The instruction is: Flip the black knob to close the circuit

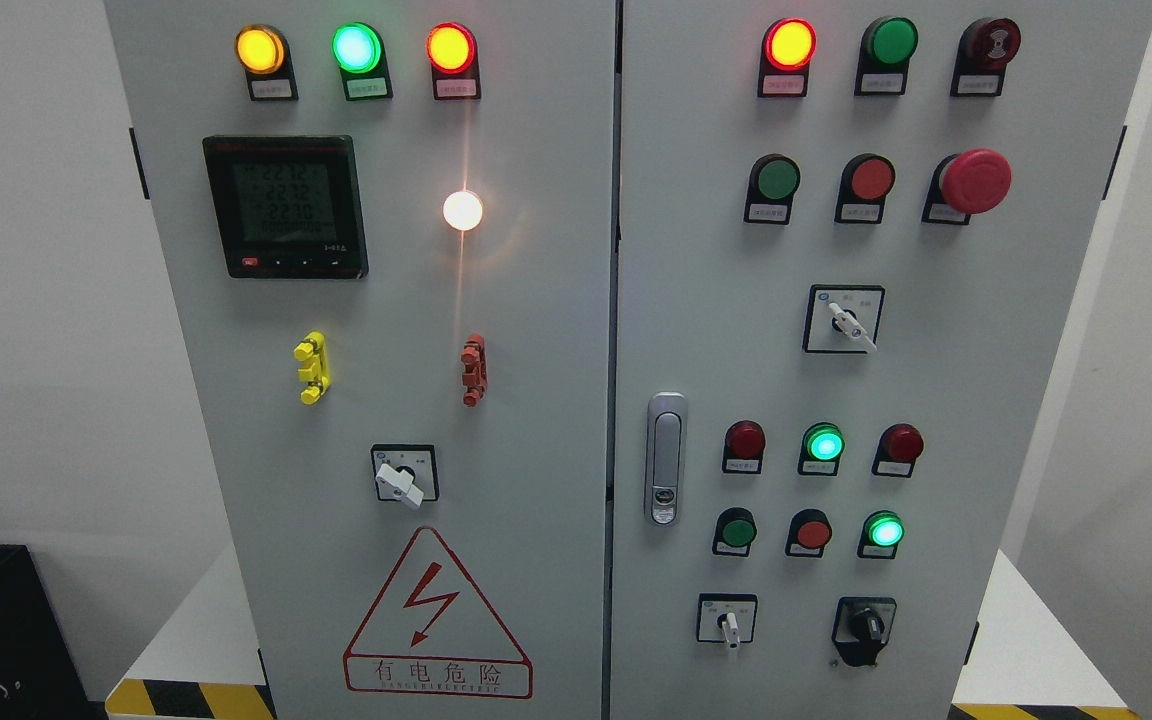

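Note:
The black knob (866,626) sits at the lower right of the grey control cabinet's right door (986,400), on a black mount, its pointer roughly upright. To its left is a white selector switch (729,626). Neither of my hands is in view.
The right door also carries a red emergency mushroom button (975,181), a white rotary selector (848,321), rows of red and green buttons and lamps, and a metal door handle (666,458). The left door has a meter display (286,206), a white selector (400,481) and a warning triangle (436,620).

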